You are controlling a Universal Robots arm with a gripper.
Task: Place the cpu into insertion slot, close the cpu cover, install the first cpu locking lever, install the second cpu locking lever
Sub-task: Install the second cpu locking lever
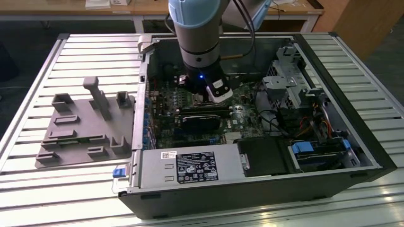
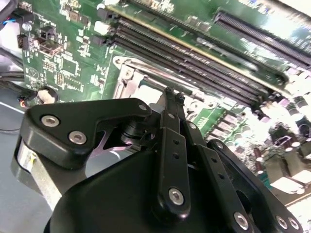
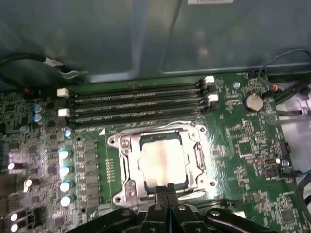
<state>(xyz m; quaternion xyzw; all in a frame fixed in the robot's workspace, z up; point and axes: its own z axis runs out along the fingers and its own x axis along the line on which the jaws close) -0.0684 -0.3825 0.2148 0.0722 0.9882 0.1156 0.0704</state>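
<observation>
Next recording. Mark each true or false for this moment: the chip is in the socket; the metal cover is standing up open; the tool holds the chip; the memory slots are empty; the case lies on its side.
1. The chip sits in the socket: true.
2. The cover stands up open: false, it lies flat around the chip.
3. The tool holds the chip: false, its closed tips hold nothing, at the socket's edge.
4. The memory slots are empty: true.
5. The computer case lies on its side, opened: true.

A black open computer case (image 1: pixel 328 182) lies on a ribbed metal table (image 1: pixel 38 189). On the exterior view's left of the case sits a grey moulded fixture tray (image 1: pixel 82 127). Inside, a silver labelled power supply box (image 1: pixel 189 168) lines its nearest wall, beside the green motherboard (image 3: pixel 248 141).
</observation>
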